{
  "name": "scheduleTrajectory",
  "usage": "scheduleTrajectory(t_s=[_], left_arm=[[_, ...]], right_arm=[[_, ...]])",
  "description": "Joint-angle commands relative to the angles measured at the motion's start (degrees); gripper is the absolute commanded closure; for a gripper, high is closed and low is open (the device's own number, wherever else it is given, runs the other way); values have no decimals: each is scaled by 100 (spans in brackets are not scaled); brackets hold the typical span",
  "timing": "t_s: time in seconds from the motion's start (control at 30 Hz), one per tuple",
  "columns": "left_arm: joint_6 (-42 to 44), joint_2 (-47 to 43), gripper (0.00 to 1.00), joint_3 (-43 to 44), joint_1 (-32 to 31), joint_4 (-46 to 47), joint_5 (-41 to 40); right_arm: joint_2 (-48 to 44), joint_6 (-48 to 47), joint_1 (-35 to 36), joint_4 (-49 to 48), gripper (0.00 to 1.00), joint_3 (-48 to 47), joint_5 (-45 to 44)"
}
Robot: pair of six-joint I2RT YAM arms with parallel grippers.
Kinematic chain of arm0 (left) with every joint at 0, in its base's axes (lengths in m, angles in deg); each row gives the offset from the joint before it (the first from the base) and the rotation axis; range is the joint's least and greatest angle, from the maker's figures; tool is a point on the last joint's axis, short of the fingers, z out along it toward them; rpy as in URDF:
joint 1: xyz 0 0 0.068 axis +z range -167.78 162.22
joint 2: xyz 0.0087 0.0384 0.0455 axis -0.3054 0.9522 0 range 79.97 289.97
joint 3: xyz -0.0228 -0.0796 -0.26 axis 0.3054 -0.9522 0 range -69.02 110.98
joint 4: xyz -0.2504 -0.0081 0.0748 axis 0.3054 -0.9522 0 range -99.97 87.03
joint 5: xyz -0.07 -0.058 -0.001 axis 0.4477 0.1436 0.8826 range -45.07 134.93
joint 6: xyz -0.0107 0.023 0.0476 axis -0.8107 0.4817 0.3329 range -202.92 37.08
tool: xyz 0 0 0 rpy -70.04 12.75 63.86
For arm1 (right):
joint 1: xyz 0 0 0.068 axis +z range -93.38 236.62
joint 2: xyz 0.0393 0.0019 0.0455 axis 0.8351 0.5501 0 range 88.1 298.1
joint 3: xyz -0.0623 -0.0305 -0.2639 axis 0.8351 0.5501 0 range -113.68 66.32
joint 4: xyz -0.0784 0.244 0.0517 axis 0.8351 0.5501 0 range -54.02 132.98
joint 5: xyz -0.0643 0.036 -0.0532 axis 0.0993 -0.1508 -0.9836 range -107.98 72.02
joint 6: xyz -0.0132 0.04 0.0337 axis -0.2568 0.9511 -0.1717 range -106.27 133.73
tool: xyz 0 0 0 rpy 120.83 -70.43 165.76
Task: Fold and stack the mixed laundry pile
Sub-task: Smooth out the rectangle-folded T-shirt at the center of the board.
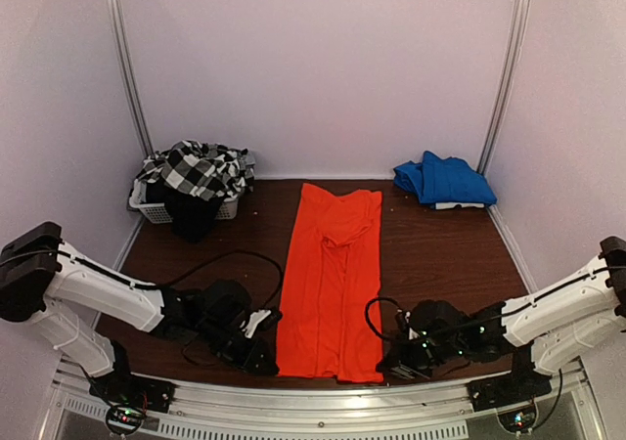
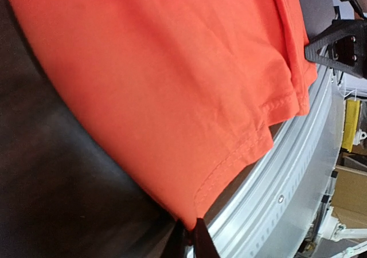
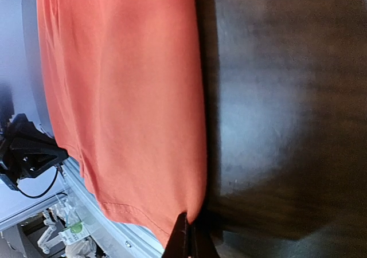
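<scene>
Dark wooden bench (image 1: 440,264), viewed from above. An orange garment (image 1: 333,284) lies flat along the middle of the bench as a long narrow strip, one end at the near edge, the other reaching toward the far edge; a loose fold sits on top near its far end. At the far left corner stands a white slatted basket (image 1: 147,208) with a black-and-white checked garment (image 1: 201,171) heaped over it and a black garment (image 1: 191,215) hanging down its front. A blue garment (image 1: 442,179) lies folded at the far right corner. The left pincer (image 1: 264,357) is at the near left corner of the orange garment, jaws pinched together on the hem there. The right pincer (image 1: 396,360) is at the near right corner, jaws likewise closed on the hem.
</scene>
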Motion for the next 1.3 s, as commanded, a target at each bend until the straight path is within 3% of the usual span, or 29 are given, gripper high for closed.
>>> scheduleTrajectory(t_s=[0.0,0.2,0.43,0.5,0.6,0.77,0.8,0.87,1.0,1.13,1.27], left_arm=[[-448,180,100,152,-465,572,-64],[-774,-34,100,-80,-664,493,-262],[-893,-1377,100,-631,-659,-266,-768],[-873,-1508,100,-651,-664,-306,-811],[-635,-1151,100,-470,-662,-162,-637],[-561,-592,100,-257,-668,76,-414],[-576,-591,100,-273,-671,51,-399],[-606,-719,90,-335,-673,-36,-407],[-710,-1416,65,-513,-668,-640,-737],[-781,-1545,61,-664,-673,-603,-852],[-677,-1067,62,-542,-673,-346,-695]], right_arm=[[-266,870,467,-723,100,272,-280],[-460,1287,874,-335,100,332,-525],[-2320,1597,980,1085,100,735,-1057],[-2514,1582,1005,1035,100,832,-1015],[-2129,1507,1006,561,100,882,-842],[-632,1311,1228,-132,100,439,-437],[-441,1316,1294,-88,95,330,-407],[-296,1342,1389,50,77,177,-443],[-685,1433,1461,634,67,97,-786],[-1280,1669,1461,710,68,443,-1032],[-1233,1701,1459,495,71,611,-1024]])
